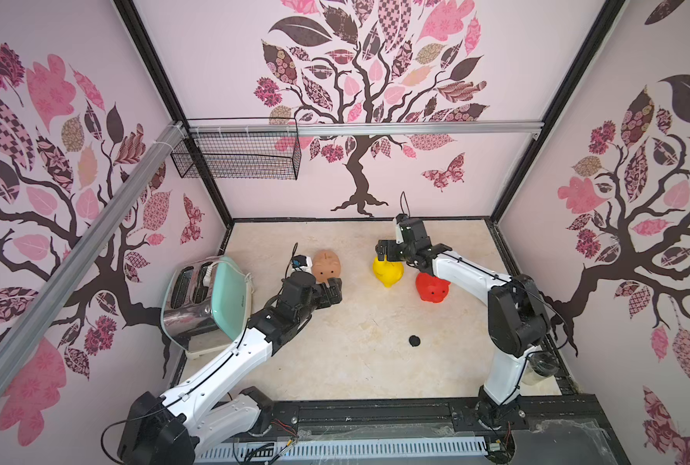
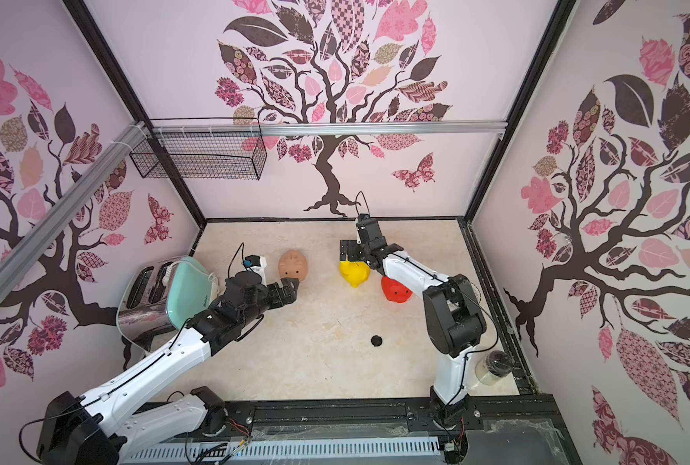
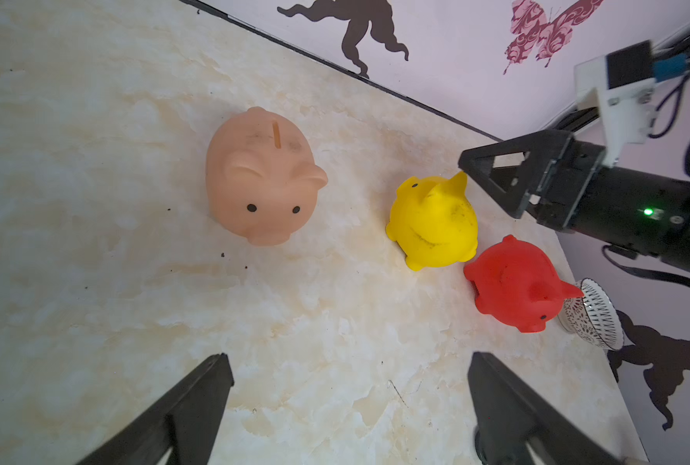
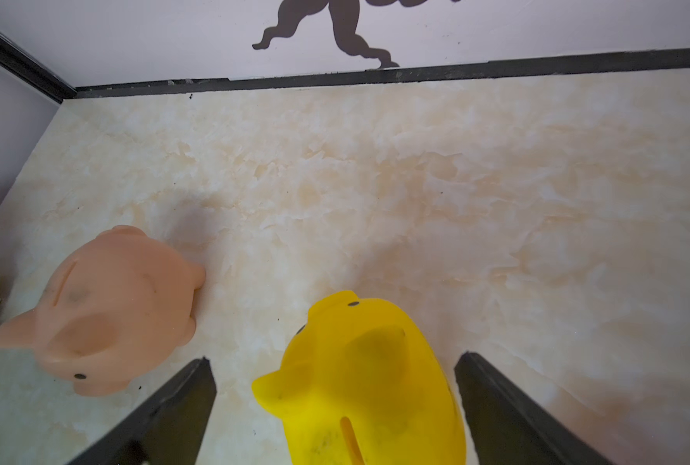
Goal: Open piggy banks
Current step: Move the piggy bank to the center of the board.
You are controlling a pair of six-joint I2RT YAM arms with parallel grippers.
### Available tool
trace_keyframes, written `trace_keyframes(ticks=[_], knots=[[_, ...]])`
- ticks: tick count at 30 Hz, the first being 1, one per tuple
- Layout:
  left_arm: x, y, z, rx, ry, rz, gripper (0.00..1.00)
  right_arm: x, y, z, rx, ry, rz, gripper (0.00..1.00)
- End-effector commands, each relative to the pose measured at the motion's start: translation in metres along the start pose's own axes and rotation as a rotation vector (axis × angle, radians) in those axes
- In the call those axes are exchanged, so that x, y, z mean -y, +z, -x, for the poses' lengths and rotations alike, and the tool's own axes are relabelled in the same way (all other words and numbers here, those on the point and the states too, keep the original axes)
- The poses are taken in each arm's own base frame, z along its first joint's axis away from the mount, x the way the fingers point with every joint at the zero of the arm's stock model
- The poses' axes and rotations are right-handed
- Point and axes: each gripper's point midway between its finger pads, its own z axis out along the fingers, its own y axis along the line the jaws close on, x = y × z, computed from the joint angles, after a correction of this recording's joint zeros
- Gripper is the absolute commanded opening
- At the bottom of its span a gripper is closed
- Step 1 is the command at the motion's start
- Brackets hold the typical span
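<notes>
Three piggy banks stand on the marble tabletop: a peach-tan one (image 1: 326,263) (image 2: 293,265) (image 3: 261,177) (image 4: 114,310), a yellow one (image 1: 387,274) (image 2: 354,273) (image 3: 434,223) (image 4: 367,382) and a red one (image 1: 432,288) (image 2: 395,290) (image 3: 512,277). My left gripper (image 1: 332,290) (image 2: 291,288) (image 3: 347,356) hovers open just in front of the peach pig's snout, with only table between its fingers. My right gripper (image 1: 383,251) (image 2: 347,249) (image 4: 334,356) is open and hovers above the yellow pig, not yet around it. A small black round disc (image 1: 414,340) (image 2: 377,340) lies loose near the table's middle front.
A mint-green toaster (image 1: 210,298) (image 2: 166,298) stands at the left wall beside my left arm. A wire basket (image 1: 238,155) hangs on the back rail. A glass jar (image 1: 540,368) (image 2: 494,366) sits at the right front edge. A white patterned bowl (image 3: 593,314) sits to the right of the red pig.
</notes>
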Motion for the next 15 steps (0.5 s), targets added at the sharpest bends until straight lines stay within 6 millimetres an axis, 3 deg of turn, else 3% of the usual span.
trace_keyframes(ticks=[1,5,11,15], knots=[[0.008,-0.003,-0.001,-0.008,0.027,-0.042,0.98,0.013,0.013,-0.002,-0.068,0.041,0.001,0.99],[0.014,0.002,-0.010,-0.051,0.026,-0.080,0.98,0.022,0.021,-0.015,-0.126,0.094,0.028,0.95],[0.016,0.010,-0.020,-0.093,0.028,-0.095,0.98,-0.009,0.012,-0.040,-0.184,0.144,0.236,0.89],[0.010,0.013,-0.022,-0.094,0.016,-0.061,0.97,-0.009,0.011,-0.057,-0.224,0.140,0.256,0.87]])
